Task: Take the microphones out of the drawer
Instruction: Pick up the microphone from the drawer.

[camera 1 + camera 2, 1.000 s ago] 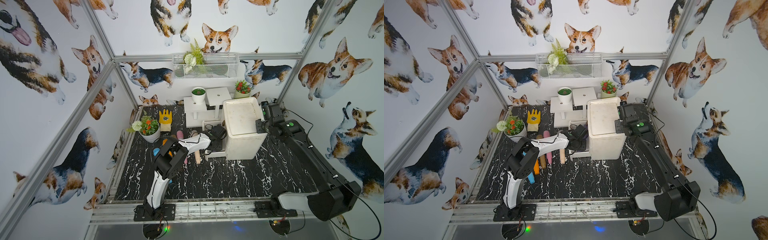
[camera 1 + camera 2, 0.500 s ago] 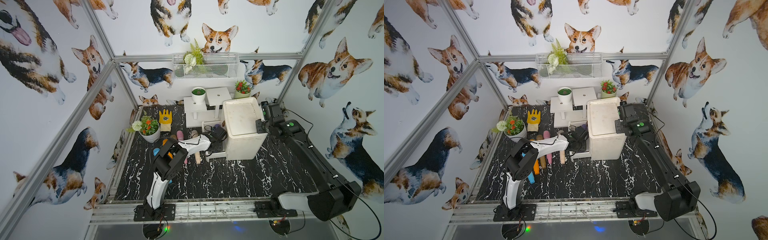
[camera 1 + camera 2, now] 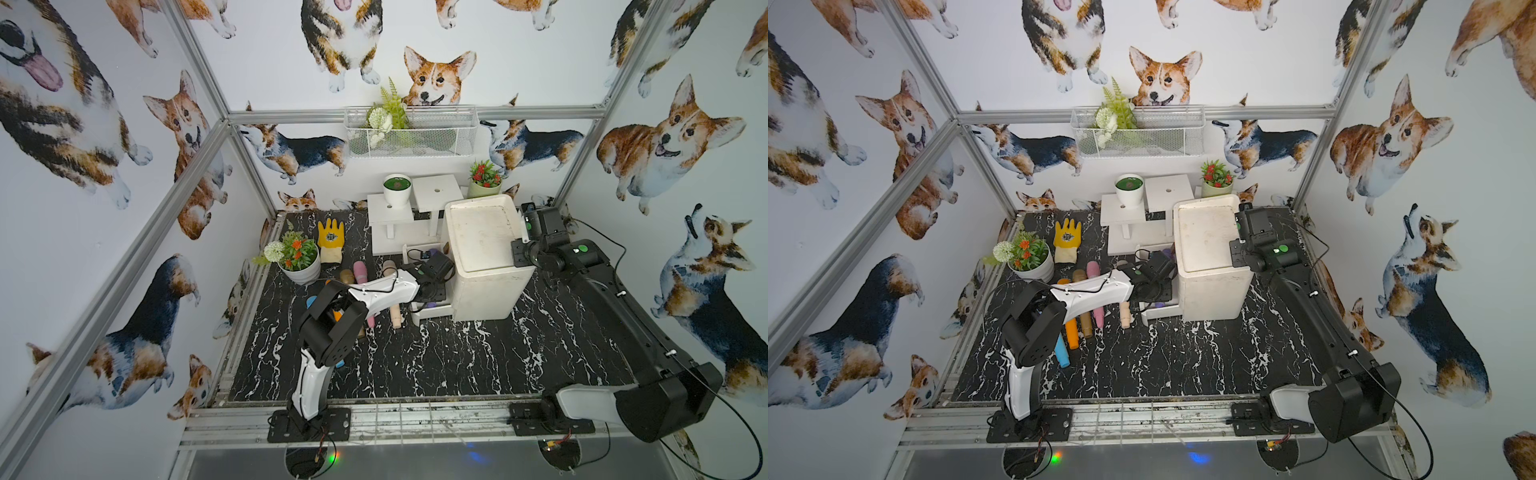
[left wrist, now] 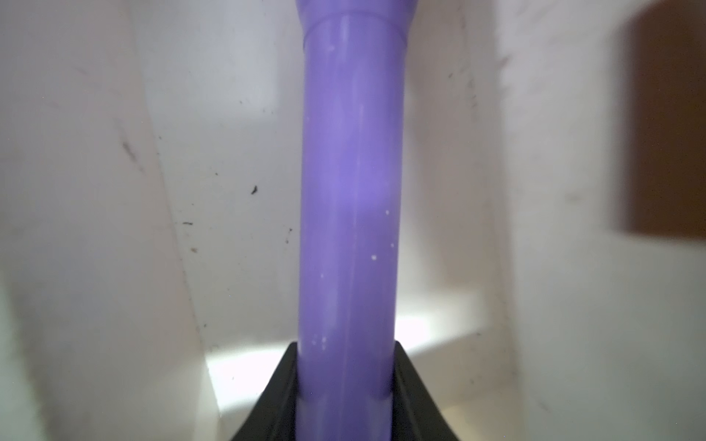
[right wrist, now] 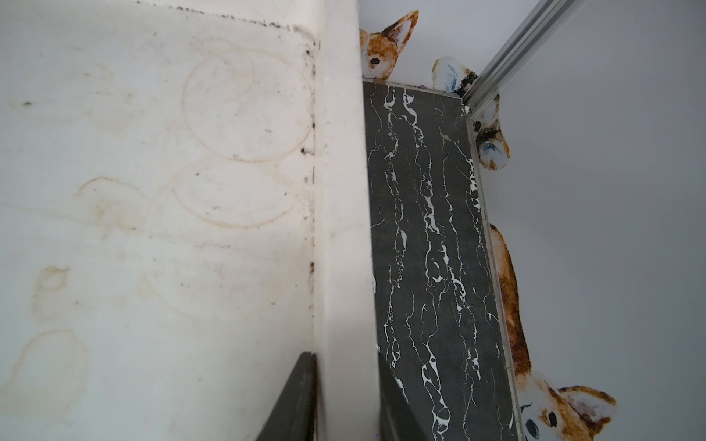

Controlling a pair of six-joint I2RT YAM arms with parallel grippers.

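A purple microphone (image 4: 351,191) lies inside the white drawer (image 4: 237,152), and my left gripper (image 4: 345,366) is shut on its handle, one black finger on each side. In both top views the left wrist covers the open drawer (image 3: 430,312) (image 3: 1156,314) that sticks out of the white cabinet (image 3: 486,249). Only small purple bits of the microphone (image 3: 433,252) show past the wrist. My right gripper (image 5: 347,366) is shut on the cabinet's raised top rim (image 5: 340,191). In a top view this right gripper (image 3: 524,232) sits at the cabinet's right edge.
Several other microphones lie on the black marble table left of the drawer: pink (image 3: 1096,291), brown (image 3: 1086,324), orange (image 3: 1072,336), blue (image 3: 1062,353) and beige (image 3: 1124,316). A flower pot (image 3: 299,257), a yellow glove (image 3: 331,241) and white stands (image 3: 411,208) stand behind.
The left wrist has shifted very slightly over the drawer. The right arm has stayed where it was on the cabinet rim.
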